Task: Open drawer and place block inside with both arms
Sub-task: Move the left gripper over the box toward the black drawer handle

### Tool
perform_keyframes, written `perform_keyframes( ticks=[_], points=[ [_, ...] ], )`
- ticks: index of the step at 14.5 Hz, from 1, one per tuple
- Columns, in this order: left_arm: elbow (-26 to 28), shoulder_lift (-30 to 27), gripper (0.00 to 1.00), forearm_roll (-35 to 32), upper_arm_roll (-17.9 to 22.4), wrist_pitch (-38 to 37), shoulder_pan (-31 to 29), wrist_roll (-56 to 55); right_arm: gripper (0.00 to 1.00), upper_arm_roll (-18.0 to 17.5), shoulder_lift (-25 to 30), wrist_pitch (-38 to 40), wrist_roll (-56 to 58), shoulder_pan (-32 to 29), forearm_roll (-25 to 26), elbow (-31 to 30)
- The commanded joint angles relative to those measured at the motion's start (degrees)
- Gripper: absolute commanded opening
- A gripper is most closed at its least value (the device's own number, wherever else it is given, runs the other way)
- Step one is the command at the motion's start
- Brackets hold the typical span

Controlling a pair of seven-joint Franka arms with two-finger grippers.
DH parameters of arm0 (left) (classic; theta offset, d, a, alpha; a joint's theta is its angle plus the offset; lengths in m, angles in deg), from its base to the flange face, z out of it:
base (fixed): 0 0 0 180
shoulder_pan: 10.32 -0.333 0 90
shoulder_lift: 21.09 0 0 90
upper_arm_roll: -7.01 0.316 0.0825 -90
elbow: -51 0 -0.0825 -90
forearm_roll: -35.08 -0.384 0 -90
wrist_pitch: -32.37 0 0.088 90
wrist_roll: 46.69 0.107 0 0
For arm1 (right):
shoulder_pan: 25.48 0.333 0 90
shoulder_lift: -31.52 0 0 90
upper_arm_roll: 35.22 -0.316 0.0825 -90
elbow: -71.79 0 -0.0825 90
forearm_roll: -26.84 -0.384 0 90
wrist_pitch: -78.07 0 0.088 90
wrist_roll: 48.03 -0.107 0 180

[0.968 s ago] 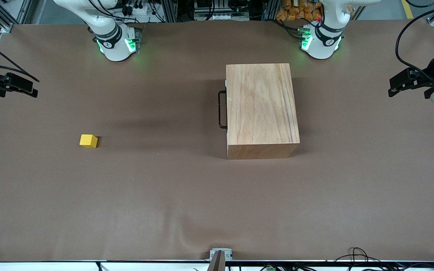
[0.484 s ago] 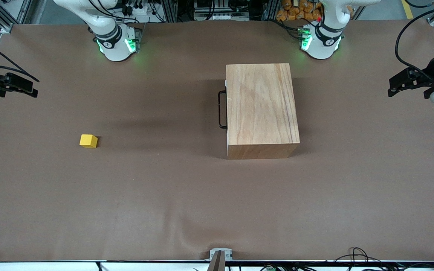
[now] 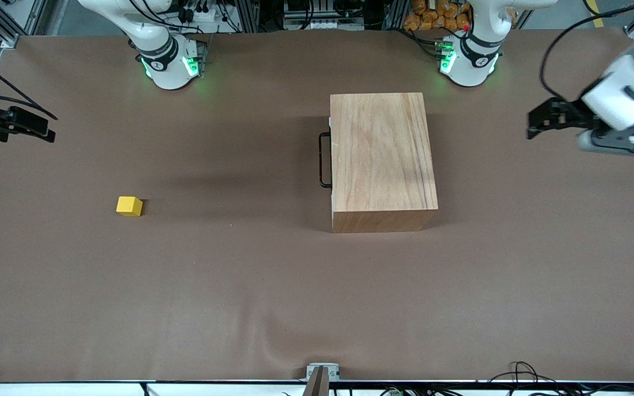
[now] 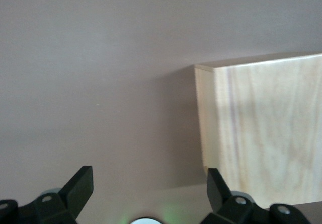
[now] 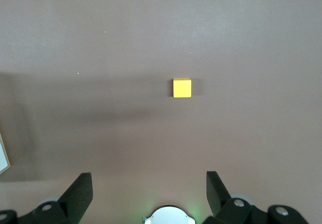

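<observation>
The light-wood box stands mid-table. Its drawer is shut, and only the black loop handle and a sliver of the white front show, facing the right arm's end. The yellow block lies on the table toward the right arm's end. It shows in the right wrist view. My right gripper is open and empty over the table's edge at that end, also seen in its wrist view. My left gripper is open and empty over the table at the left arm's end. Its wrist view shows the box's side.
The brown table cover is bare around the box and block. Both green-lit arm bases stand along the table edge farthest from the front camera. A small metal bracket sits at the edge nearest the camera.
My left arm has swung in toward the box from the table's end. The right arm, the block and the box have not moved.
</observation>
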Motion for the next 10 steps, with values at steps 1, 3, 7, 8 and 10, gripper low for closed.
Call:
perform_keyframes(
  ticks=[1, 3, 7, 8, 10],
  points=[
    [-1.1, 2.4, 1.0, 0.7, -2.1, -0.3, 4.4, -6.5, 1.0, -0.5, -0.6, 0.5, 0.8, -0.7, 0.7, 0.7],
    [-4.1, 5.8, 1.0, 0.6, -2.7, -0.3, 8.7, -11.6, 1.0, -0.5, -0.8, 0.4, 0.8, -0.7, 0.7, 0.7],
    [-8.5, 11.5, 1.0, 1.1, -2.7, 0.9, 15.3, -18.2, 1.0, -0.5, -1.2, 0.3, 0.8, -1.2, 0.8, 0.7],
    [-8.7, 12.5, 1.0, 2.3, -2.7, 2.1, 16.1, -18.8, 1.0, -0.5, -1.4, 0.2, 0.9, -1.2, 0.8, 0.7],
    [-8.8, 14.2, 1.0, 5.3, -2.7, 5.2, 18.6, -24.3, 1.0, -0.5, -1.6, 0.1, 0.9, -1.2, 0.8, 0.7]
  ],
)
